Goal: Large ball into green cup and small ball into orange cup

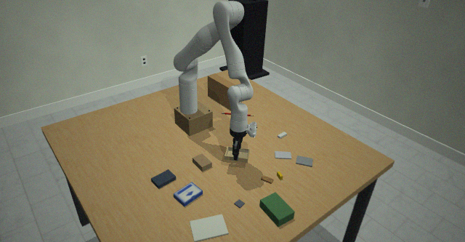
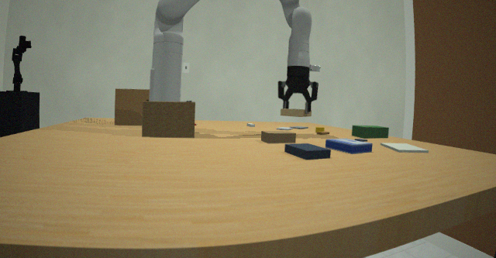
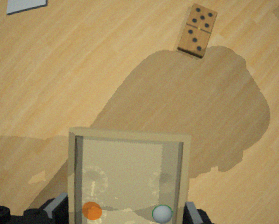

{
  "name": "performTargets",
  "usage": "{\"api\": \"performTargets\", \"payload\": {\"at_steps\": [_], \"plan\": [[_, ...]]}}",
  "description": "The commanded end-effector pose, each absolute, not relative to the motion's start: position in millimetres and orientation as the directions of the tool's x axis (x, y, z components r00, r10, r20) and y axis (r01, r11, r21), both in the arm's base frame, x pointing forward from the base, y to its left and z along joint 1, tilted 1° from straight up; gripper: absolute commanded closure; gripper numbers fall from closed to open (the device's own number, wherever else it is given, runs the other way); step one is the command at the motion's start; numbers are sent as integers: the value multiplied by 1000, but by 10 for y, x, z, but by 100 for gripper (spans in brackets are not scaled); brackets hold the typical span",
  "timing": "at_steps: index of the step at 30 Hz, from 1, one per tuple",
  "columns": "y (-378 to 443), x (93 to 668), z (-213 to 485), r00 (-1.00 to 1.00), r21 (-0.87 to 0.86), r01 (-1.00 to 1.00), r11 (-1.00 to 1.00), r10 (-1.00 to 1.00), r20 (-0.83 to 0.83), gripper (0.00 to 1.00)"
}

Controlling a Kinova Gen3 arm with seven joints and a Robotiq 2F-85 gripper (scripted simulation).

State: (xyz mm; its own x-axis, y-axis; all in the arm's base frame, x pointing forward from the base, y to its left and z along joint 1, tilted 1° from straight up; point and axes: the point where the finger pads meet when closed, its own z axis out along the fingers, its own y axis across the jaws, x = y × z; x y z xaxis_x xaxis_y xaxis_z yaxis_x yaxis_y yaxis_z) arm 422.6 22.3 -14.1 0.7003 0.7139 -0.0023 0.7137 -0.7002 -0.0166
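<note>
My gripper (image 1: pixel 235 156) (image 2: pixel 297 104) (image 3: pixel 126 212) is shut on the covered wooden puzzle (image 1: pixel 244 154) (image 2: pixel 295 112) (image 3: pixel 126 163), a flat wooden box with a clear lid. I hold it by its two side walls, roughly level, a little above the table (image 1: pixel 109 144). In the wrist view the large pale ball (image 3: pixel 162 213) sits at the right end of the row, where the green cup is, hiding it. The orange cup (image 3: pixel 91 211) at the left is empty.
Below and ahead lie a domino (image 3: pixel 196 31) (image 1: pixel 267 179), a yellow block (image 1: pixel 280 175) and a grey tile (image 1: pixel 282 155). A brown block (image 1: pixel 202 162), navy block (image 1: pixel 163 179), blue box (image 1: pixel 187 193) and green box (image 1: pixel 277 208) lie nearer the front.
</note>
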Motion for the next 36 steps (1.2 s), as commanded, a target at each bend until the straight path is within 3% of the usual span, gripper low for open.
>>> {"api": "performTargets", "payload": {"at_steps": [1, 36], "plan": [[232, 4215, -126, 699, -9, 715, -699, 715, 2, 26], [231, 4214, -126, 699, -7, 715, -699, 715, 7, 26]]}}
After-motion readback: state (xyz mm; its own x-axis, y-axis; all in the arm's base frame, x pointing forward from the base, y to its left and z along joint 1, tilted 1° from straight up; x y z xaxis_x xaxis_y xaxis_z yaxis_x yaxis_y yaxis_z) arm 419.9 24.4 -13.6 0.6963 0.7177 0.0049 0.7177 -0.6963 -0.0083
